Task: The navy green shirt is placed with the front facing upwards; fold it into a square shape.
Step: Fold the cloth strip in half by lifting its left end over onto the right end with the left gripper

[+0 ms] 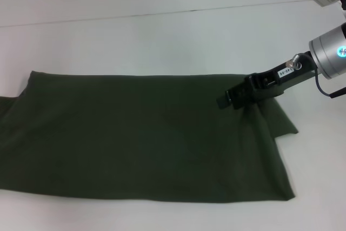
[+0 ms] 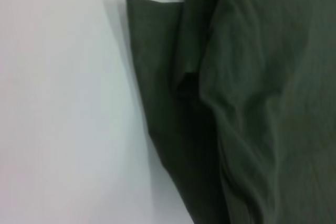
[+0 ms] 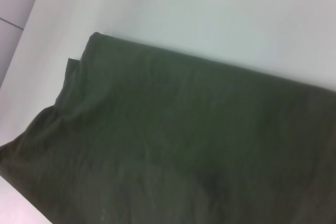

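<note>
Now the navy green shirt (image 1: 140, 139) lies flat across the white table (image 1: 162, 41), plain side up. At three o'clock, the right gripper (image 1: 230, 100) hovers part open over its bunched edge.

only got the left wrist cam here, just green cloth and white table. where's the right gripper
Observer: The right gripper is above the navy green shirt, near the shirt's far edge on the robot's right side, per the head view.
Operator: is the shirt bunched there
Observer: Yes, the cloth puckers into creases just below that gripper, and a flap of fabric sticks out toward the right past the main rectangle.
Operator: any lettering showing
Observer: None in any view; only plain green fabric shows, lying as a wide band across the white table.
Operator: and my left gripper
Observer: It does not appear in the head view at all.
</note>
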Controlling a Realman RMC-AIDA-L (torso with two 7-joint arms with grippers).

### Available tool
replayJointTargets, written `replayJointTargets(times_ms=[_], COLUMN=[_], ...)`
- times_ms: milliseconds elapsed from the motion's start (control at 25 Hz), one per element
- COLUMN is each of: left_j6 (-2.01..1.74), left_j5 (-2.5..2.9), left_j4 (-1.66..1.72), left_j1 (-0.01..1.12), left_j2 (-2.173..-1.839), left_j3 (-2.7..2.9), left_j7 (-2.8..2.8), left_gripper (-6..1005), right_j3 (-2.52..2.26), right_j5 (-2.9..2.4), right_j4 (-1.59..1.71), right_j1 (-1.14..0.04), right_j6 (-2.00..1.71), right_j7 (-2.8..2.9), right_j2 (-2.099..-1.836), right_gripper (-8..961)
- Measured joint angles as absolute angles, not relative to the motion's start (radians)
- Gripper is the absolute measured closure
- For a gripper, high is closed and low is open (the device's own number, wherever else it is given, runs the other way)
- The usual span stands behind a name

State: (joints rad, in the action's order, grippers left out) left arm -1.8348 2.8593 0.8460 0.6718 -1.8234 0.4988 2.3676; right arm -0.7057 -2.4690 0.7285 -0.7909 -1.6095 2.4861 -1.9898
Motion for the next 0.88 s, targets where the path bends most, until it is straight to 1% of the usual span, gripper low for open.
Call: replayJointTargets(times_ms=[360,880], left_j6=[-1.812,-1.809], left_j5=[2.861,2.856], left_j4=[0.892,0.907], left_j1=[0.628,0.625], left_j2=[-1.805,-1.798], left_j3=[0.503,0.491], left_j7=[2.437,2.443], left_gripper=[1000,1001], right_j3=[-0.706,-0.704], right_j5=[-2.469,-2.469], right_j4=[0.729,0.729], right_j1=[-0.79,-0.787], right_j6=[-1.608,-1.609], right_j7=[2.491,2.491], right_j2=[-1.988,-1.987], right_gripper=[377,377])
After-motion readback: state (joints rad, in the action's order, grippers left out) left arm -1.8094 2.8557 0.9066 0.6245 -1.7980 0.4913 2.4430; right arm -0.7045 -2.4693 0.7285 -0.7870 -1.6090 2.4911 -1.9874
